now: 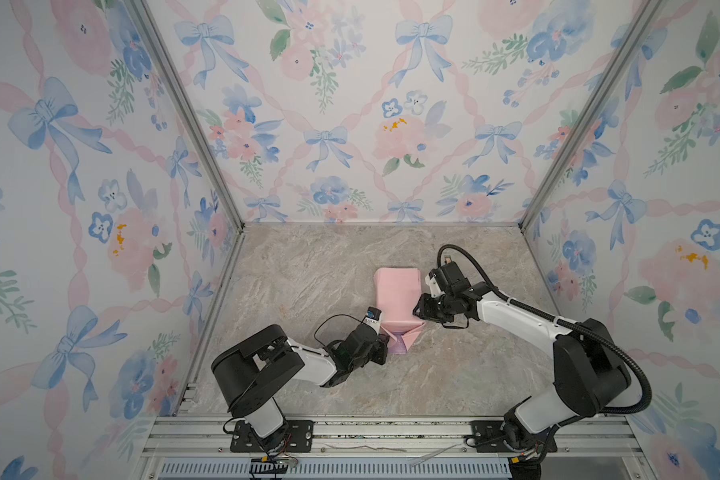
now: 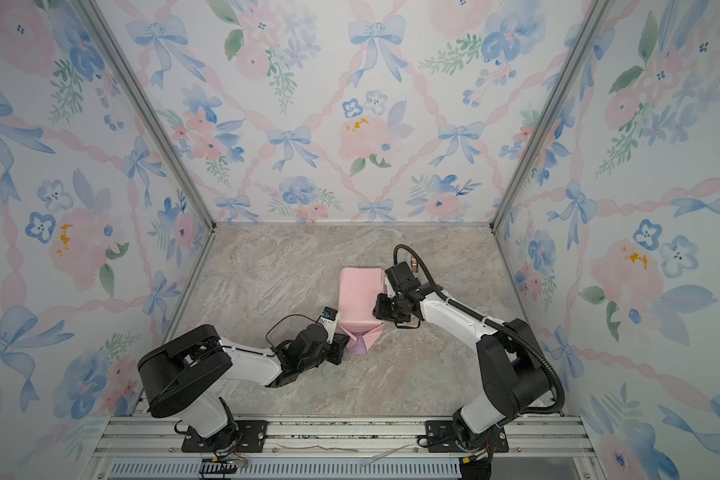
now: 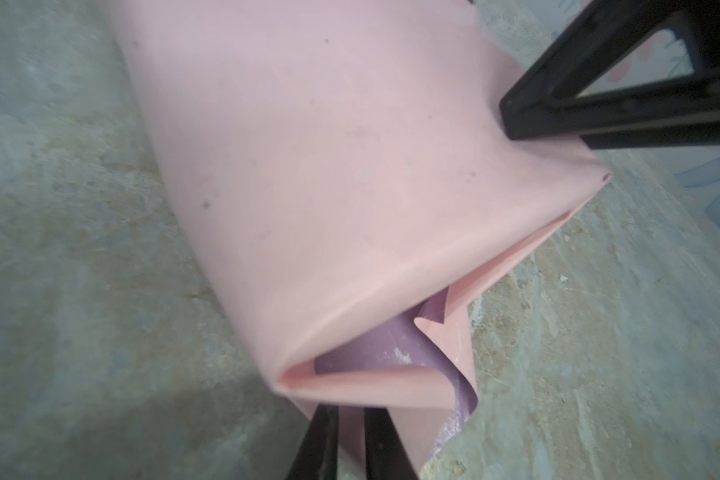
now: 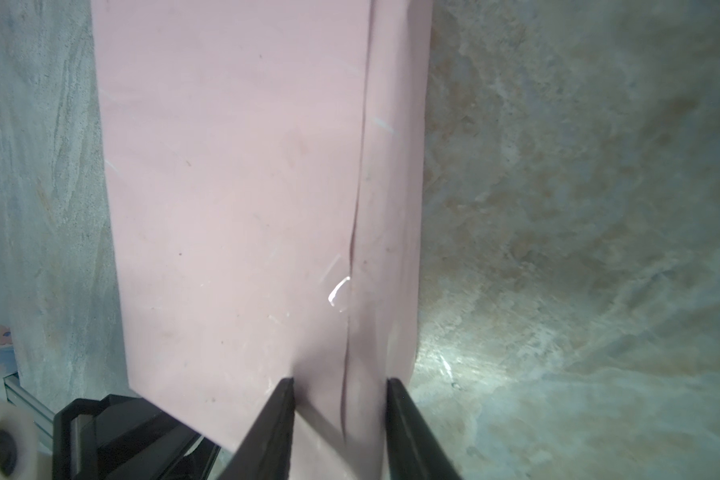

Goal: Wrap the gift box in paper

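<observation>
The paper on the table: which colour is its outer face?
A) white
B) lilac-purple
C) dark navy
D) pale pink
D: in both top views the paper is pale pink on the outside; lilac shows only inside its folded near end.

In both top views the left arm rises from its base at the lower left of the frame, folds at the elbow and reaches low toward the centre. The left gripper (image 1: 385,341) has its fingers (image 3: 321,449) nearly together, pinching a fold of the paper (image 3: 350,187). The right arm stands at the lower right, elbow high, forearm stretched toward the centre, wrist bent downward. The right gripper (image 1: 420,309) has its jaws partly apart, fingertips (image 4: 275,428) against the paper.
</observation>
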Controlling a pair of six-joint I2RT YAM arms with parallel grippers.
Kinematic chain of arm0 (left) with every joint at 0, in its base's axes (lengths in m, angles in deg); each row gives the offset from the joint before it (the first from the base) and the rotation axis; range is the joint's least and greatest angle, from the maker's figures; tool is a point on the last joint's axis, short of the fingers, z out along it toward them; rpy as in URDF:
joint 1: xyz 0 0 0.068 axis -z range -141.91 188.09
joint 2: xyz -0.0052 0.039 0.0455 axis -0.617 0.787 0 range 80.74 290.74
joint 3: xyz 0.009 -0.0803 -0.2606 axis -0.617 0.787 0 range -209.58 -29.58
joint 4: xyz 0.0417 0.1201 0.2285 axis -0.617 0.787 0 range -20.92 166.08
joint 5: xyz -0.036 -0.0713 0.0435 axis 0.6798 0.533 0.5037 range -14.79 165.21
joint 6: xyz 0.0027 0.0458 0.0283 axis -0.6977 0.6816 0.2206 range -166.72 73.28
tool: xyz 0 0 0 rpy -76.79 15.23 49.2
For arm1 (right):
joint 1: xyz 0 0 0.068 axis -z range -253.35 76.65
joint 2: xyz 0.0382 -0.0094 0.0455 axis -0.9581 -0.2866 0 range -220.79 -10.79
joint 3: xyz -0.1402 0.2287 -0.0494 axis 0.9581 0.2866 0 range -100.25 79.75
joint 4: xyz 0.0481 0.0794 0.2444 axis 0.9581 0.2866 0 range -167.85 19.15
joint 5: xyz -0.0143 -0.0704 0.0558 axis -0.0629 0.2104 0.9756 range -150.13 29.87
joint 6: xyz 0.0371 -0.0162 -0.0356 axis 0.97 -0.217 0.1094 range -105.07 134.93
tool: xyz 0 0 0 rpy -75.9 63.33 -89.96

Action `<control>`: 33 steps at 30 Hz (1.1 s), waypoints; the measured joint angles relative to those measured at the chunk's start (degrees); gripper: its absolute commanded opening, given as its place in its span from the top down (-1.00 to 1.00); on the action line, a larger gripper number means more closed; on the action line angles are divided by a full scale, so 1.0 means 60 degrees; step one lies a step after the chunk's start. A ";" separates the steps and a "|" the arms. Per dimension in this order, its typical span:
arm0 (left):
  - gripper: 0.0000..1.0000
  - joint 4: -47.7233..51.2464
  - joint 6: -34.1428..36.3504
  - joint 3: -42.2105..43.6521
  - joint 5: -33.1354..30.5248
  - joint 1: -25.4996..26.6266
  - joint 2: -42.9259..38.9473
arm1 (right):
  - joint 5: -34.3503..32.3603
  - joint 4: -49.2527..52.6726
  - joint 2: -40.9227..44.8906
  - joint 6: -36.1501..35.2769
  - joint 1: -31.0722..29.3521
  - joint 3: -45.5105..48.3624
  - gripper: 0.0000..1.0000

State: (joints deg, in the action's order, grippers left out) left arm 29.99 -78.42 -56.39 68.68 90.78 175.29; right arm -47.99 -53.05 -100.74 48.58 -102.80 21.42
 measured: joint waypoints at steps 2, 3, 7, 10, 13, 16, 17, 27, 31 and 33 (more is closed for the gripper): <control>0.66 -0.0168 0.0004 -0.0073 0.0044 0.0000 0.0215 | -0.0011 0.0000 0.0000 0.0007 -0.0018 0.0000 0.27; 0.66 -0.0273 0.0004 -0.0102 0.0073 0.0000 0.0328 | -0.0022 0.0000 0.0000 0.0033 -0.0036 0.0000 0.27; 0.62 -0.0707 0.0004 -0.0160 0.0098 0.0004 0.0645 | -0.0051 0.0000 0.0011 0.0073 -0.0051 0.0000 0.28; 0.60 -0.1049 0.0000 -0.0182 0.0069 0.0004 0.0867 | -0.0098 0.0000 0.0018 0.0109 -0.0080 0.0000 0.29; 0.58 -0.1344 0.0000 -0.0200 0.0029 0.0004 0.1096 | -0.0164 0.0000 0.0036 0.0117 -0.0117 0.0000 0.29; 0.56 -0.1534 0.0000 -0.0310 -0.0022 0.0004 0.1388 | -0.0215 0.0000 0.0058 0.0142 -0.0131 0.0004 0.29; 0.55 -0.1610 0.0000 -0.0346 -0.0036 0.0004 0.1472 | -0.0240 -0.0004 0.0062 0.0146 -0.0149 0.0011 0.29; 0.57 -0.2014 0.0033 -0.0561 -0.0302 0.0091 0.1876 | -0.0412 -0.0168 0.0080 0.0251 -0.0229 0.0058 0.29; 0.54 -0.2011 0.0036 -0.0397 -0.0423 0.0124 0.1727 | -0.0452 -0.0168 0.0124 0.0251 -0.0237 0.0087 0.25; 0.52 -0.1971 0.0040 -0.0102 -0.0506 0.0138 0.1399 | -0.0455 -0.0164 0.0142 0.0255 -0.0237 0.0098 0.25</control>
State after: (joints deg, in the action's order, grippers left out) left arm 18.17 -78.18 -57.00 65.64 91.61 183.68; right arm -50.72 -54.03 -99.89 50.11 -104.22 22.01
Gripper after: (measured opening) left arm 0.234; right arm 0.374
